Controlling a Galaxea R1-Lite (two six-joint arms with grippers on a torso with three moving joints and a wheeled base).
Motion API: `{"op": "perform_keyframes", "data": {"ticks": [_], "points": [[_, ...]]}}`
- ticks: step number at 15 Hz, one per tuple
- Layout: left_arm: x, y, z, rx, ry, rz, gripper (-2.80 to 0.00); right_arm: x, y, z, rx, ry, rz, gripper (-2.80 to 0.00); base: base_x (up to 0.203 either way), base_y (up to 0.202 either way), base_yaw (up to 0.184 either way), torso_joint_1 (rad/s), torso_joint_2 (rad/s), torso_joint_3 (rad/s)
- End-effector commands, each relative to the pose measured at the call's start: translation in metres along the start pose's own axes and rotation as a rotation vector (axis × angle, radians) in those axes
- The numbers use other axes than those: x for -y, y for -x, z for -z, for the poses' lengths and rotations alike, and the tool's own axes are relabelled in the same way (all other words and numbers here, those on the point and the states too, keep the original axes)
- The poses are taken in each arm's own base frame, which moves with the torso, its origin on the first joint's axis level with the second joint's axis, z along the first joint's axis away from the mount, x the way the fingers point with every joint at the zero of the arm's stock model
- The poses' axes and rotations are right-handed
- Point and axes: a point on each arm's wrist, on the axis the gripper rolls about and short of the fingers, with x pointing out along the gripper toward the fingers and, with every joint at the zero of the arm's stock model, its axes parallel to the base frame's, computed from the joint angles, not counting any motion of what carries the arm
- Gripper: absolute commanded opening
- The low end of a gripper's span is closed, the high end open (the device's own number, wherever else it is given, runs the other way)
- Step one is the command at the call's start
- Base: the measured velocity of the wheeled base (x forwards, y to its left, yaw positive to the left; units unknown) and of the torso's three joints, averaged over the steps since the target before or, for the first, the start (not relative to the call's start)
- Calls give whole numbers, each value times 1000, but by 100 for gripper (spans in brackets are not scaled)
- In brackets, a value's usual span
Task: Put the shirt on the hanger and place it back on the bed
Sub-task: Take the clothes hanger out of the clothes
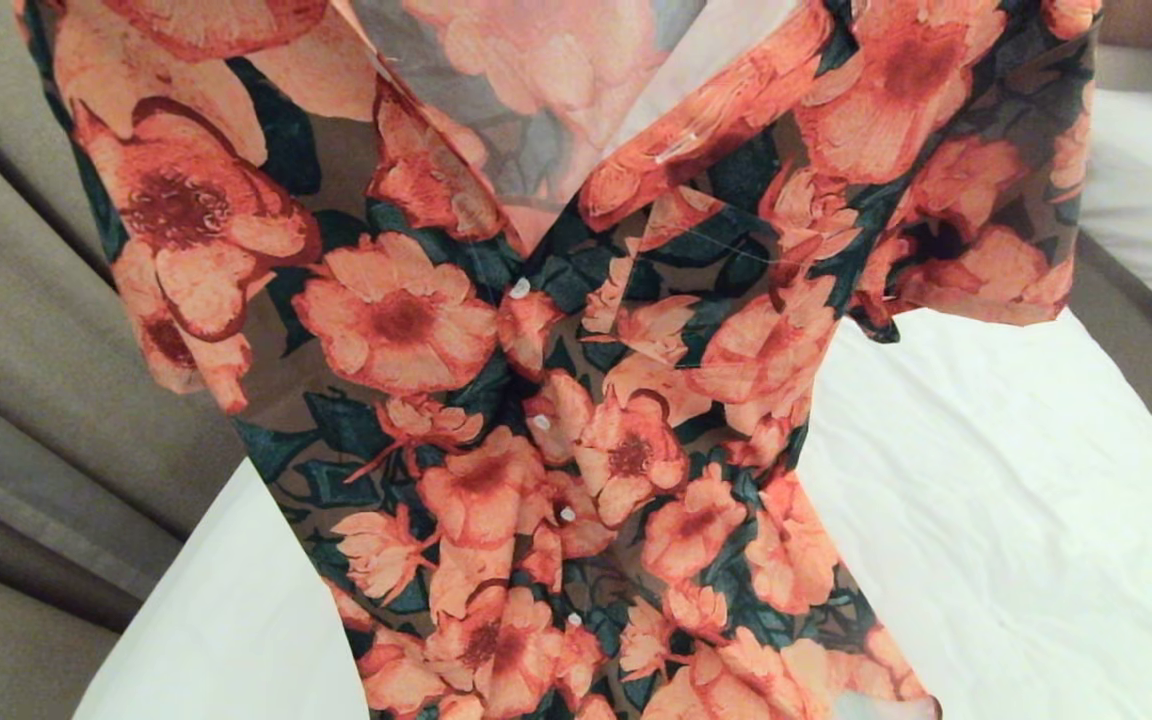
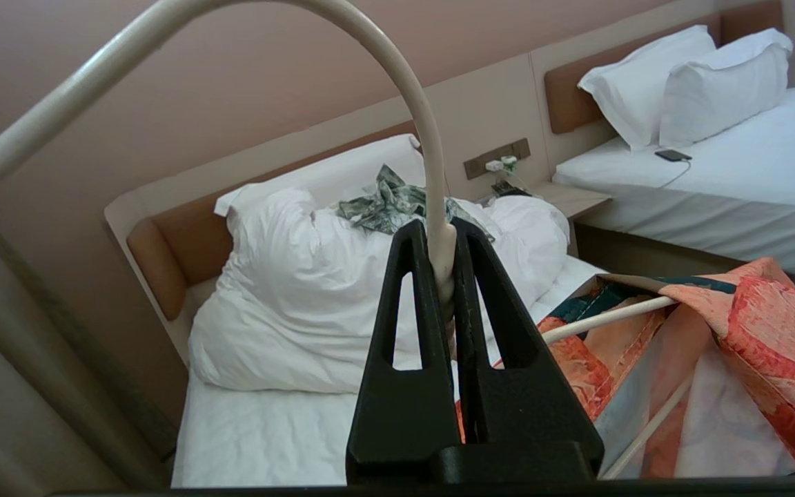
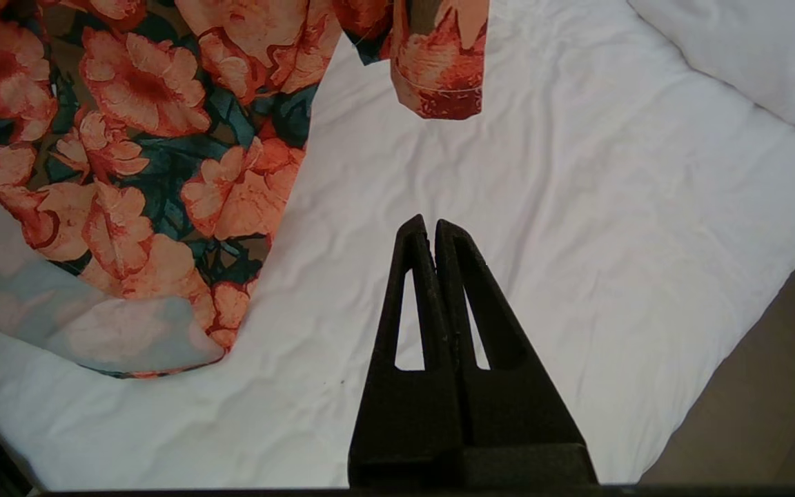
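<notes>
The flowered shirt [image 1: 556,380] hangs in the air in front of the head camera, its collar open and white buttons down the front, its hem near the bed [image 1: 986,480]. My left gripper [image 2: 439,231] is shut on the neck of the cream hanger [image 2: 432,152], just under the curved hook; a hanger arm [image 2: 604,316] runs into the shirt's shoulder [image 2: 770,324]. My right gripper [image 3: 428,226] is shut and empty above the white sheet [image 3: 542,207], off to the side of the hanging shirt [image 3: 142,138]. Neither gripper shows in the head view.
A bunched white duvet [image 2: 301,297] lies at the bed's head with a green-and-white leaf-print garment [image 2: 384,203] on it. A second bed [image 2: 715,172] with pillows stands beyond a nightstand [image 2: 563,200]. Grey-brown curtain [image 1: 46,330] hangs beside the bed.
</notes>
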Motion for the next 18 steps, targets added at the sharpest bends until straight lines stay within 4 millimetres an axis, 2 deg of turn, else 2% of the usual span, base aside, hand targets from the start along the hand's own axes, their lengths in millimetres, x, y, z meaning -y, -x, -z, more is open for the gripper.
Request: {"op": "perform_keyframes", "data": {"ticks": [1,3,5,7,9,12,14,15,18], "points": [[7,-5,5,-19,-10,2,-280,2,-2,2,2,-9,-10,-280,0,0,0,0,0,0],[16,-11,12,-58,-14,-8,-280,4,-2,1,4,-10,-10,-280,0,0,0,0,0,0],[27,-18,20,-100,11,-23,-280,5,0,-7,21,-82,-6,-280,0,0,0,0,0,0],[39,-26,32,-129,96,-21,-280,7,1,-25,74,-214,-56,-280,0,0,0,0,0,0],[48,-36,47,-165,157,-29,-280,7,-1,-39,118,-272,-117,-280,0,0,0,0,0,0],[58,-47,67,-202,216,-31,-280,11,-9,-51,140,-345,-198,-280,0,0,0,0,0,0],[61,-52,76,-214,244,-29,-280,16,-26,-60,108,-445,-233,-280,0,0,0,0,0,0],[60,-52,76,-212,246,-25,-280,16,-34,-64,78,-480,-220,0,0,0,0,0,0,0],[61,-53,77,-207,254,-16,-280,19,-77,-75,-23,-573,-74,0,0,0,0,0,0,0]]}}
